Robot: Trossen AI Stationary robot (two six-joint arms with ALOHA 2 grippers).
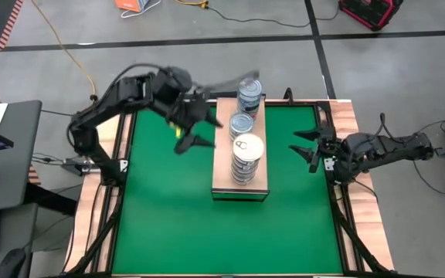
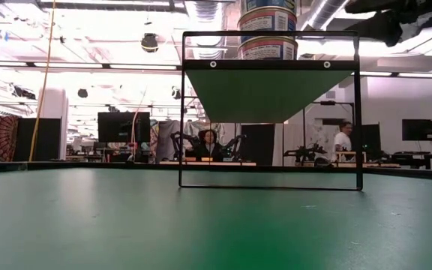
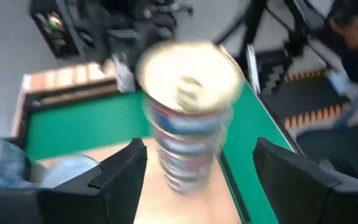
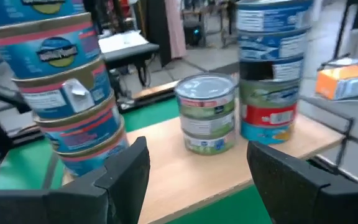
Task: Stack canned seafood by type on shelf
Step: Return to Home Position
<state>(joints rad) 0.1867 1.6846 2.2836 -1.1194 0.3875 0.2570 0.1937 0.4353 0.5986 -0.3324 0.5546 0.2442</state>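
Observation:
The shelf (image 1: 239, 179), a light-wood board, stands on a thin black frame above the green mat (image 1: 168, 224). On its top stand three stacks of canned seafood: a tall blue-silver one (image 1: 249, 96) at the far end, a short one (image 1: 241, 124) in the middle and a white-topped one (image 1: 248, 157) toward the near end. My left gripper (image 1: 204, 131) hangs open above the mat, just left of the shelf. Its wrist view shows the white-topped stack (image 3: 188, 118) ahead, beyond its spread fingers. My right gripper (image 1: 299, 143) waits open at the mat's right edge, facing the stacks (image 4: 208, 113).
A wooden border (image 1: 354, 154) and black rails (image 1: 338, 216) frame the mat. An orange box (image 4: 347, 81) lies beyond the table. In the low view people (image 2: 208, 142) sit in the room behind. Bare mat lies left, right and in front of the shelf.

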